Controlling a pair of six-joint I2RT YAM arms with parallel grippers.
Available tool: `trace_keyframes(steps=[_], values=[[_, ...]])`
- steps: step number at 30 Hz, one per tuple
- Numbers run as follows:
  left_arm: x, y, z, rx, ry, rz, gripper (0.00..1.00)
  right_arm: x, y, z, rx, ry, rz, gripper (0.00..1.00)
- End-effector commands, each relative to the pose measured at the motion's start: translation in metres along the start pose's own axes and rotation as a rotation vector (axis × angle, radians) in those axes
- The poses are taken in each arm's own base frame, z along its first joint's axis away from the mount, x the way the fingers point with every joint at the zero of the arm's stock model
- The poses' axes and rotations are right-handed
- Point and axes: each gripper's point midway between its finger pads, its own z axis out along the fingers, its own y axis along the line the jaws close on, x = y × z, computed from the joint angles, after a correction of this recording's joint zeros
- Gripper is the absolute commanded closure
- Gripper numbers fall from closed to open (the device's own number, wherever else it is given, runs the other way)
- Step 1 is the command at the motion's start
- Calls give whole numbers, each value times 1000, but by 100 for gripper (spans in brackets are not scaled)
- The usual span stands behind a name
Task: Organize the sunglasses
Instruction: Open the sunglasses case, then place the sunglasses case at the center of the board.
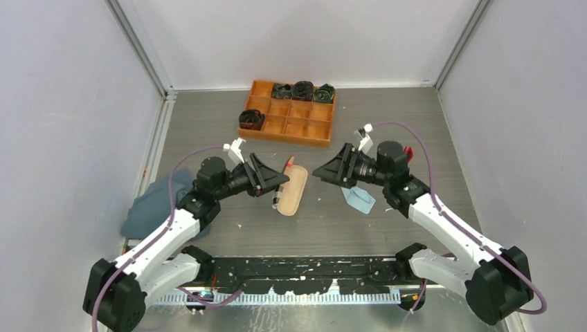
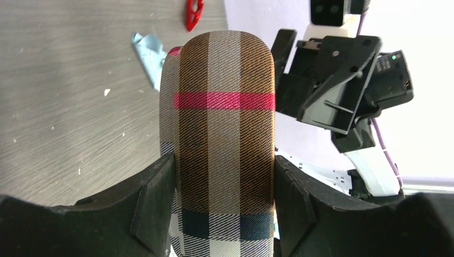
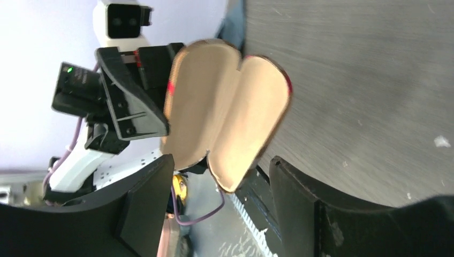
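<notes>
Your sunglasses [image 1: 408, 153] lie on the table [image 1: 208, 124] at about 3 o'clock from both grippers in the top view. They sit just behind the right arm, which hides part of the red frame. They are well apart from either set of jaws, and nothing touches them. In the left wrist camera they show as a small red shape at 12 o'clock, at the far edge of the picture, beyond the blue cloth [image 2: 147, 51].

Your left gripper [image 1: 279, 183] has the plaid case [image 1: 291, 192] clamped. Its fingers [image 2: 155, 198] press against both sides of one half of the case, with the jaws spread as wide as that half. The case stands open, its tan inside facing the right wrist camera.

Your right gripper [image 1: 320, 171] points at 9 o'clock toward the case, jaws wide apart and gripping nothing. The case's rim sits just ahead of its fingertips [image 3: 147, 198], and you cannot tell from these views whether it touches them. The blue cloth lies on the table at about 4 o'clock from that gripper's tips, under the right arm.
</notes>
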Motion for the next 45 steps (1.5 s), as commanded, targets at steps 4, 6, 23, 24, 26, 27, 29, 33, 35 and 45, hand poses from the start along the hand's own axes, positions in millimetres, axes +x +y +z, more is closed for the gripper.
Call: trace_keyframes(steps=[4,6,23,24,26,27,29,33,35,45], values=[[-4,-6,12,127,-30,-44,99,2,-21,17,-16,-153,184,28],[-5,-5,12,127,-39,-45,99,9,-18,24,-17,-154,184,27],[-14,-21,7,175,-79,-59,100,30,-44,62,12,-123,237,50],[-13,-20,7,171,-76,-60,99,30,-42,62,7,-121,236,55],[-12,-18,7,166,-75,-64,99,29,-40,62,0,-121,236,60],[-12,-17,7,163,-75,-69,100,29,-38,62,-10,-118,240,62],[-12,-15,8,159,-72,-78,99,29,-31,64,-37,-105,246,66],[-12,-12,10,150,-68,-83,99,29,-25,65,-41,-91,237,80],[-12,-11,11,146,-66,-85,99,28,-27,64,-12,-88,217,87],[-22,-4,-7,12,-74,-41,7,18,-64,27,425,-12,-104,99]])
